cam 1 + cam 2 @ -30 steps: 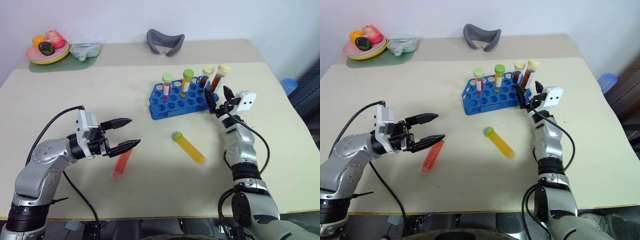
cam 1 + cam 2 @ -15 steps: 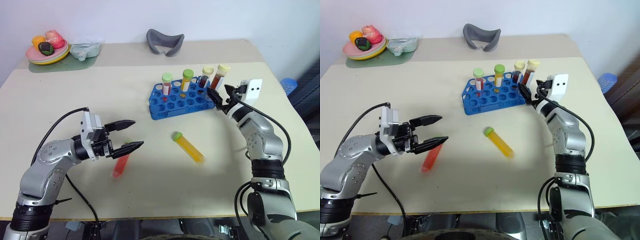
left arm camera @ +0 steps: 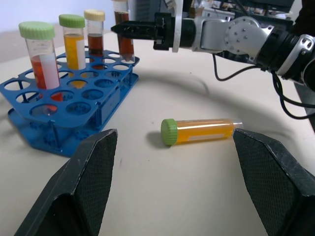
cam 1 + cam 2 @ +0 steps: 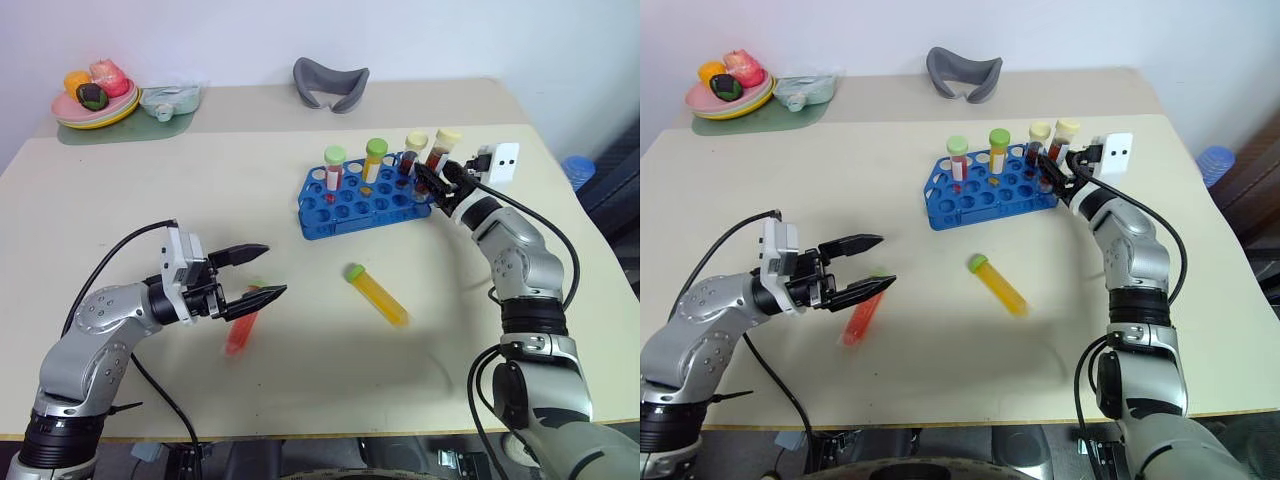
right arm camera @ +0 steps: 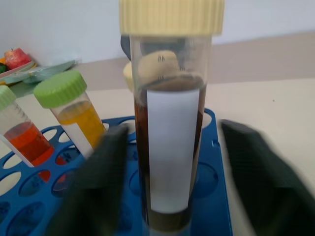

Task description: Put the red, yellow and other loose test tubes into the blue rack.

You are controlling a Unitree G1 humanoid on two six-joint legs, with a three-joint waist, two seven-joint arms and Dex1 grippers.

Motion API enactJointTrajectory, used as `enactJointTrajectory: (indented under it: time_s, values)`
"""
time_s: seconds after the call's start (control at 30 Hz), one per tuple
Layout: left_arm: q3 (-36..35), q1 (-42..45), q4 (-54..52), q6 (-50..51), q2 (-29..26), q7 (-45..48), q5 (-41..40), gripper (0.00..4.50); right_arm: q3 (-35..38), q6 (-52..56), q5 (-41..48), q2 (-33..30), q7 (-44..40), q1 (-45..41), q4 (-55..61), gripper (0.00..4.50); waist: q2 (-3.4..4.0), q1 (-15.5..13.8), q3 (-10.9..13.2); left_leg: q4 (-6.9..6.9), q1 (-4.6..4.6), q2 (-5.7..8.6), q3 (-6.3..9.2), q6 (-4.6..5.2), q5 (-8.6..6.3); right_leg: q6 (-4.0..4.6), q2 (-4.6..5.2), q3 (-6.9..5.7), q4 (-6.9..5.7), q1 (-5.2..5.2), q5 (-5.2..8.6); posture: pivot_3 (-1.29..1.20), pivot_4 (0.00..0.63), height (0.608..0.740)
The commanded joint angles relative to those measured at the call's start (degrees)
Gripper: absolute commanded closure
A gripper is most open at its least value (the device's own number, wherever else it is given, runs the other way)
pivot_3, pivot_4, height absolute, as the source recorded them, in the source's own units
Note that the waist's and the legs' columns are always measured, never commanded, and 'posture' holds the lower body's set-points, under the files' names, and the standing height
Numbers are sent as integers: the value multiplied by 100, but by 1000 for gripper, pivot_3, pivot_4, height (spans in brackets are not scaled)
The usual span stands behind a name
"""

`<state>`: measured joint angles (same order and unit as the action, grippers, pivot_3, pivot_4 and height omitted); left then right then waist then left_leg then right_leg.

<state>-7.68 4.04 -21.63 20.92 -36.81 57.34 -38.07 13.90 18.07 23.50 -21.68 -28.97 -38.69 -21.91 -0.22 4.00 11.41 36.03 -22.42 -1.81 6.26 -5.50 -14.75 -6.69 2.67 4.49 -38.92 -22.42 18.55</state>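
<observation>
Near left I've got the left gripper (image 4: 252, 273) hovering jaws-wide over the red tube (image 4: 241, 331) lying on the desk (image 4: 120, 200), yellow tube (image 4: 377, 293) mid-desk, and farther right the right gripper (image 4: 428, 180) by the blue rack (image 4: 355, 205), can't tell its jaws.

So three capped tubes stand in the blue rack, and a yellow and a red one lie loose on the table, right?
Not quite: four capped tubes stand in the blue plastic rack, as the left eye view shows. The yellow green-capped tube and the red tube do lie loose on the beige table.
</observation>
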Motion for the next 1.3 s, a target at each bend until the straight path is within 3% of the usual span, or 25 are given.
enactJointTrajectory:
  time_s: [0.03,0.4,0.7,0.97,1.3]
  values:
    - [-120,-41,-234,-47,-31,-10,-87,662,101,-149,4,-114,-58,-123,62,3678,0,-1,0,0,0,0,0,0,0,0,0,0,0,0,0,0,150,740]
    - [-95,-30,-213,-51,-24,2,-83,662,154,-175,103,65,77,90,490,3722,0,-2,0,0,-1,0,0,0,0,0,0,0,0,0,0,0,150,740]
    - [-103,16,-175,-40,-45,30,-92,662,166,-901,-36,448,326,429,669,3722,0,0,0,-2,-1,0,0,0,0,0,0,0,1,0,0,0,150,740]
    - [-115,41,-179,-16,-75,39,-103,662,81,-1631,-229,792,477,622,314,3722,0,2,0,-2,-1,0,0,0,0,0,0,0,1,0,0,0,150,740]
    - [-151,3,-228,2,-121,14,-113,662,36,-2078,-432,754,497,490,-239,3722,0,5,0,-2,1,0,0,0,0,0,0,0,1,1,0,0,150,740]
